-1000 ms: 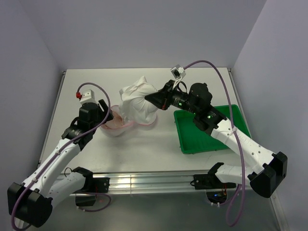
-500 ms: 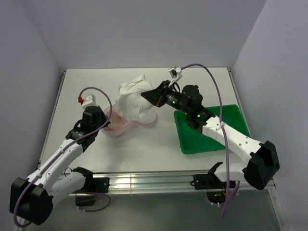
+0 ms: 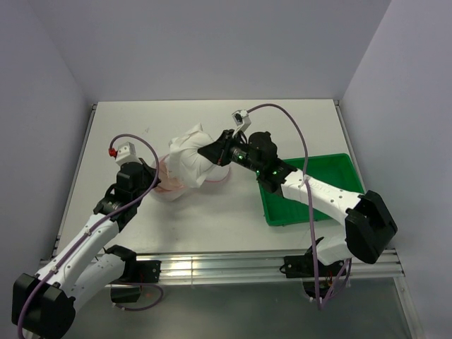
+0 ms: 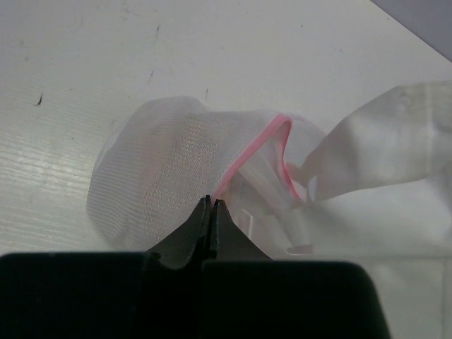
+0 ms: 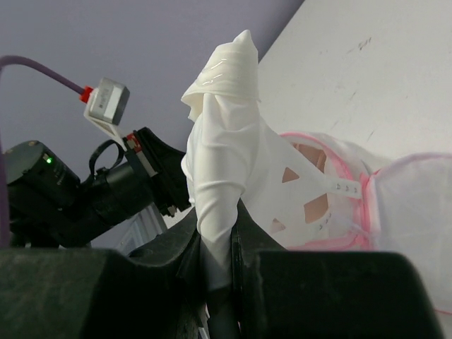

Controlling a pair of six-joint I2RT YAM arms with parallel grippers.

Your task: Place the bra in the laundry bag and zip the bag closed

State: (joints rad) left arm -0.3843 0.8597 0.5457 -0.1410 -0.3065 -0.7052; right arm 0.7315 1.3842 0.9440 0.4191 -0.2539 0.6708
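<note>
The bra [image 3: 187,157] is a pale bunched garment that hangs from my right gripper [image 3: 212,151], which is shut on a fold of it [image 5: 220,162]. It droops over the laundry bag [image 3: 167,186], a white mesh bag with a pink rim that lies open on the table. One strap end of the bra rests inside the bag [image 5: 332,185]. My left gripper [image 4: 212,202] is shut on the bag's pink rim [image 4: 256,148] at the near left side and holds the mesh half [image 4: 152,169] raised. In the top view, the left gripper [image 3: 151,181] sits at the bag's left edge.
A green rectangular tray [image 3: 332,185] stands to the right, under the right forearm. The table's white surface [image 3: 127,120] lies around the bag, with grey walls on the left, back and right. An aluminium rail [image 3: 212,265] runs along the near edge.
My left gripper has shut on the bag's rim. The right gripper has carried the bra left and lower, over the bag.
</note>
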